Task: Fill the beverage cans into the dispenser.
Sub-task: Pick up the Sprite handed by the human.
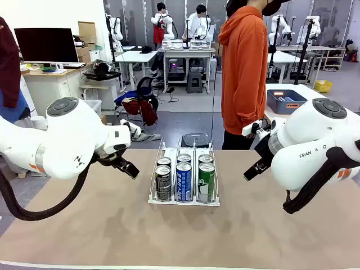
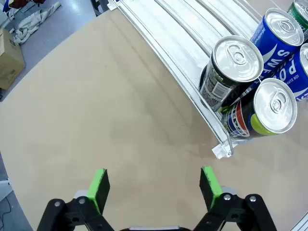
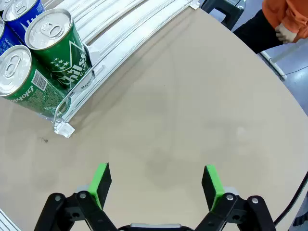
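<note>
While my left hand [image 2: 154, 177] and right hand [image 3: 155, 174] hover spread and empty above the worktop [image 1: 112, 236], the dispenser [image 1: 169, 201] lies midway between them, neither arm clearly nearer; its lanes run away from me, six upright beverage cans [image 1: 183, 181] at the near end.

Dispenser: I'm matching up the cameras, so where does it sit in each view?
Front view: dispenser at picture centre.
Left wrist view: dispenser upper right.
Right wrist view: dispenser upper left.
Shared landmark: blue cans in its middle lane.
</note>
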{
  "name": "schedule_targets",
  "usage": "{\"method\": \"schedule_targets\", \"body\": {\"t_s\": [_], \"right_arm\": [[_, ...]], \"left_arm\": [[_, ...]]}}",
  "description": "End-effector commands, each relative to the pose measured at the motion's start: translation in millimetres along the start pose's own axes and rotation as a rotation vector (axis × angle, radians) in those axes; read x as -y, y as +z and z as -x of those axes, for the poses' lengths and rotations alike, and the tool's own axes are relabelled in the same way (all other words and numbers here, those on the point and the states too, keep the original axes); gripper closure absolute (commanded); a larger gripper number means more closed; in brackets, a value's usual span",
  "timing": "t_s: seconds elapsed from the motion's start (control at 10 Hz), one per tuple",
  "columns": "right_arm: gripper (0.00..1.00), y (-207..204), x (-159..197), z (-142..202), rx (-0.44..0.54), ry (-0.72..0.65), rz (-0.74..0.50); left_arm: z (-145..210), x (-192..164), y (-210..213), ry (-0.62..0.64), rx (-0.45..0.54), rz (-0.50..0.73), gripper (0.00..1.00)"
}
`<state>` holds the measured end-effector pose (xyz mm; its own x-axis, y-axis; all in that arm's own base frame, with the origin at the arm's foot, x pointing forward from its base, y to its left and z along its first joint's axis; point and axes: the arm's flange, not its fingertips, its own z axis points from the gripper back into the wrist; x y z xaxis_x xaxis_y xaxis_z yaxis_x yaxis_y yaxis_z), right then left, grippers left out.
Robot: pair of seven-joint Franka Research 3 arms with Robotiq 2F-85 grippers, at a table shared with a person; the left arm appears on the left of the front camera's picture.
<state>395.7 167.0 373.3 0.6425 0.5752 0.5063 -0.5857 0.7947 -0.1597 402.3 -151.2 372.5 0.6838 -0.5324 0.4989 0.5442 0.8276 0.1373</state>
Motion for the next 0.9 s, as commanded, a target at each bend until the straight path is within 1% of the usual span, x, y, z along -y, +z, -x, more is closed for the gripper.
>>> {"method": "schedule_targets", "body": {"t_s": [0.0, 0.8], "right_arm": [[0.00, 0.0, 0.0, 0.0, 0.000, 0.000, 0.000], [0.00, 0.0, 0.0, 0.0, 0.000, 0.000, 0.000]], "left_arm": [[0.0, 0.0, 0.0, 0.000, 0.000, 0.000, 0.00], [0.0, 0.0, 0.0, 0.000, 0.000, 0.000, 0.00]]}}
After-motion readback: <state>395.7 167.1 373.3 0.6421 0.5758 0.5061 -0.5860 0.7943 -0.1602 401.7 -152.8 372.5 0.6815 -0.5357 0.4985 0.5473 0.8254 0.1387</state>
